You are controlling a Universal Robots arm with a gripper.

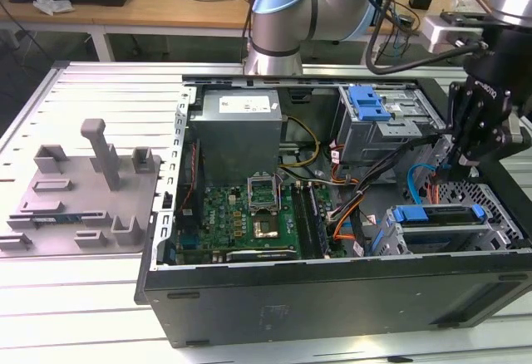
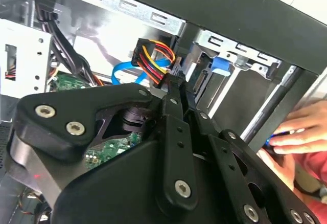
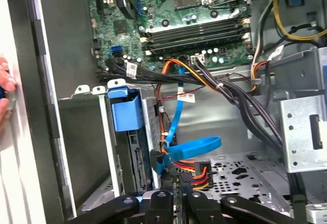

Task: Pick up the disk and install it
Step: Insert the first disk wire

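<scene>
The disk, silver with a bright blue bracket, lies in the lower drive cage at the case's front corner on the exterior view's right. In the first wrist view its blue bracket stands edge-on in the cage; it also shows in the second wrist view as a blue tab. My black gripper hangs just behind the cage among the cables. Its thin fingers are pressed together at a black plug with red, yellow and orange wires, beside a blue flat cable. The same fingers meet the wire bundle.
The open computer case holds a motherboard, a large grey box and an upper cage with a blue latch. Black cable bundles cross the bay. A person's hand rests at the case's outer edge. A grey fixture plate lies on the exterior view's left.
</scene>
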